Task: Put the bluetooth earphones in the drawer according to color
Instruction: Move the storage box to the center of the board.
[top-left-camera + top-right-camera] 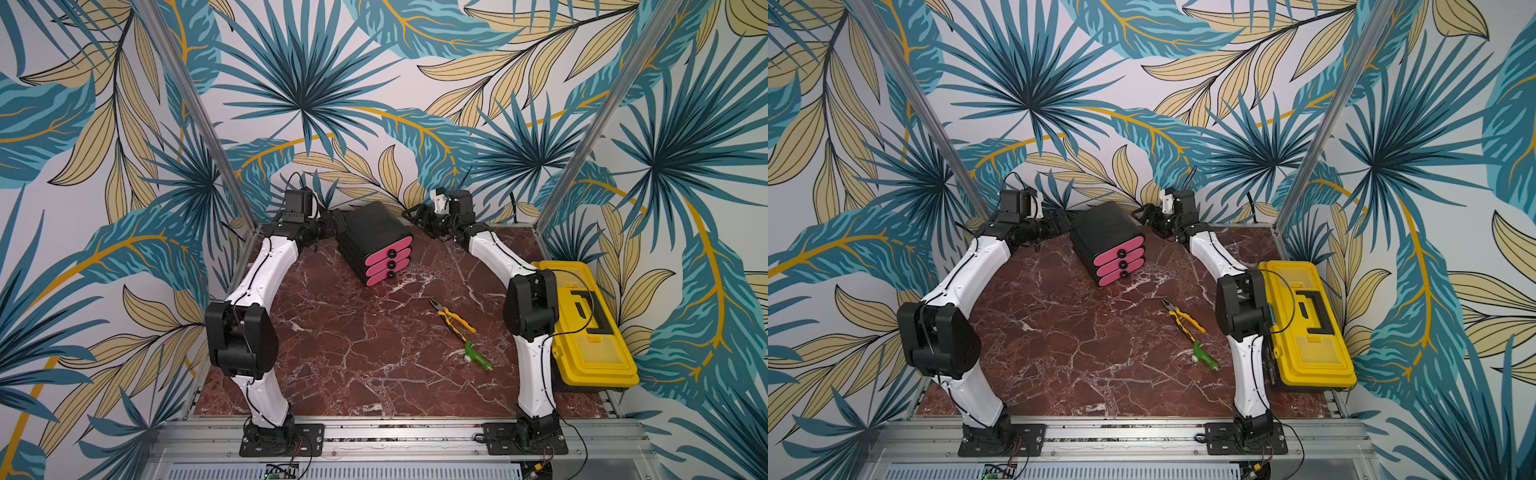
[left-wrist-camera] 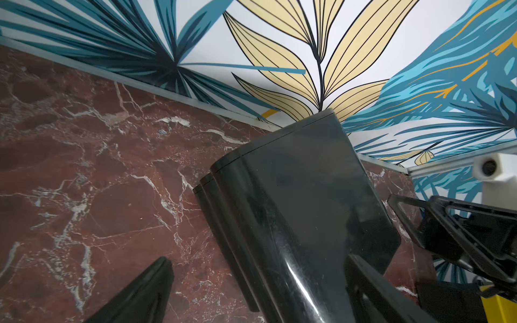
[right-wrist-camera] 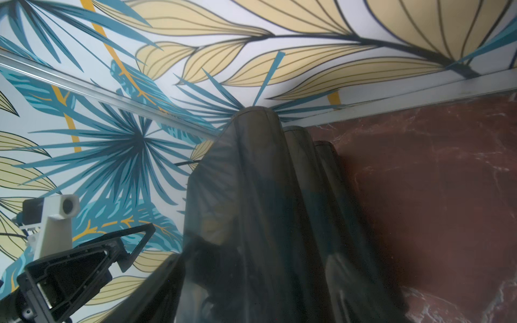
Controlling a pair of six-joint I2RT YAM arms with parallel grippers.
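Observation:
The drawer point(image 1: 374, 241) is a black cabinet at the back centre of the table, and its three pink fronts point(image 1: 388, 259) are all pushed in. None of the bluetooth earphones are in view. My left gripper point(image 1: 336, 222) sits at the cabinet's rear left and is open. In the left wrist view the cabinet's back corner point(image 2: 307, 195) lies between its spread fingers point(image 2: 151, 285), with bare marble beside one of them. My right gripper point(image 1: 413, 214) sits at the rear right with its jaws apart and nothing held. The right wrist view shows the dark cabinet point(image 3: 251, 195) close in front.
Yellow-handled pliers point(image 1: 453, 318) and a green plastic tool point(image 1: 478, 353) lie right of centre on the red marble table point(image 1: 332, 353). A closed yellow toolbox point(image 1: 582, 324) stands along the right edge, behind the right arm's elbow. Leaf-patterned walls enclose the back and both sides.

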